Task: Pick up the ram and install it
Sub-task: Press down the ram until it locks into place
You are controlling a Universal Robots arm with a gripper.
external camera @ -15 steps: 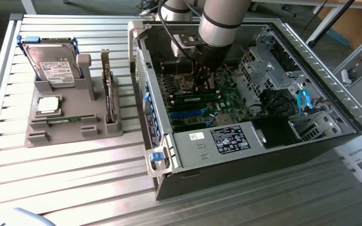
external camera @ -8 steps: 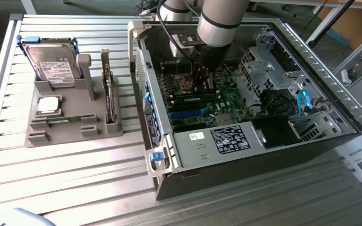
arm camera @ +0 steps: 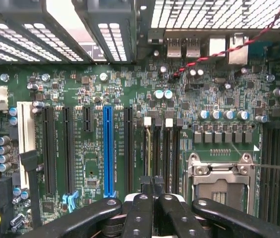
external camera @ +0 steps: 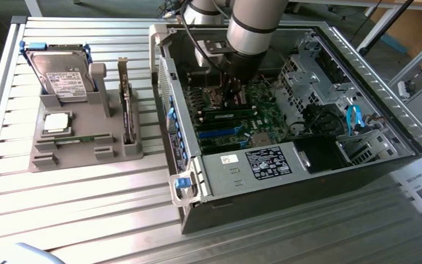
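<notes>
Ram going into the board.
Gripper point(arm camera: 153, 198) is down inside the case point(external camera: 343, 165), jaws pinched shut over the slots point(arm camera: 161, 148); ram point(external camera: 227, 113) lies at the arm's six o'clock, seating unclear.

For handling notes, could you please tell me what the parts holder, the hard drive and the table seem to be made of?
Parts holder: probably plastic, matte grey, with thick moulded-looking walls and slots.
Hard drive: seemingly metal, a shiny silver casing with a white paper label.
Table: likely aluminium, pale brushed slats with soft glare.
</notes>
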